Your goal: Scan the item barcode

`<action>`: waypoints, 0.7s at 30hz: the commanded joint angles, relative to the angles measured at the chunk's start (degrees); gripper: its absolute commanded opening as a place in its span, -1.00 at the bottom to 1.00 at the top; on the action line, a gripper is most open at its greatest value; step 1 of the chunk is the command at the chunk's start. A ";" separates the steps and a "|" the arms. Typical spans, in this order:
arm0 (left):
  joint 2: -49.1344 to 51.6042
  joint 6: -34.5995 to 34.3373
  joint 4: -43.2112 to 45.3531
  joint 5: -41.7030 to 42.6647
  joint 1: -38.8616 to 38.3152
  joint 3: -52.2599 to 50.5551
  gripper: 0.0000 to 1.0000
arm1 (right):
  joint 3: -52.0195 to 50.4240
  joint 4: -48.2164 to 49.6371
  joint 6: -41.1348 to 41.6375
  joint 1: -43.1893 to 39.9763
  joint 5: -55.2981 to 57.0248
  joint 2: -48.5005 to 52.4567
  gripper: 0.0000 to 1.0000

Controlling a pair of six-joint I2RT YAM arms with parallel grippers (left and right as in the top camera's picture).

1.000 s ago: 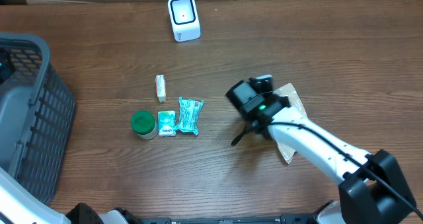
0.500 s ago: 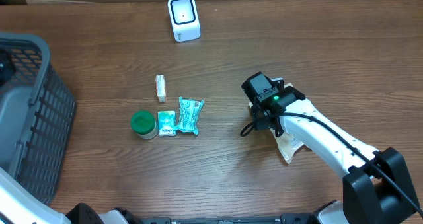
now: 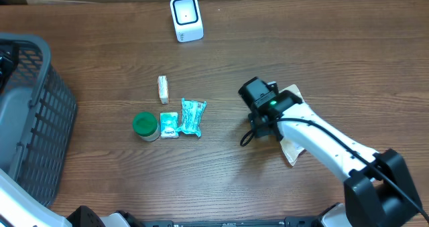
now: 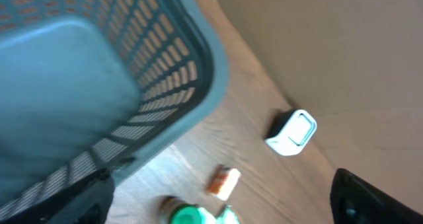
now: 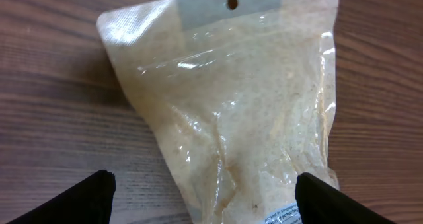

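Observation:
A clear bag of pale grains lies flat on the wooden table, a printed label showing at its lower edge. My right gripper hangs open over it, one finger on either side and neither touching it. From overhead the right wrist covers most of the bag. The white barcode scanner stands at the table's far edge and also shows as the scanner in the left wrist view. My left gripper is open and empty, up beside the basket.
A grey slotted basket fills the left side. Mid-table lie a green-lidded jar, two teal packets and a small orange-and-white packet. Bare wood lies between these items and the scanner.
The right wrist swung right over the bag, then came back left to about where it started. The items mid-table have not moved.

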 commanded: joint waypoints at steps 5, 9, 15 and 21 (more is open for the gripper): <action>0.35 -1.70 1.05 1.09 -7.82 0.11 0.68 | 1.01 -0.35 -0.57 3.63 7.87 5.79 0.80; 0.37 -1.70 1.11 -3.19 -12.46 0.11 0.75 | 0.98 -1.60 -0.07 3.63 8.94 9.60 0.87; 0.39 -1.70 2.05 -3.69 -15.45 0.11 0.79 | 0.70 -3.56 4.76 3.50 13.81 11.56 0.89; 1.14 -1.70 1.64 -3.65 -15.89 0.11 0.77 | -2.84 -0.24 5.07 1.14 13.99 11.56 0.89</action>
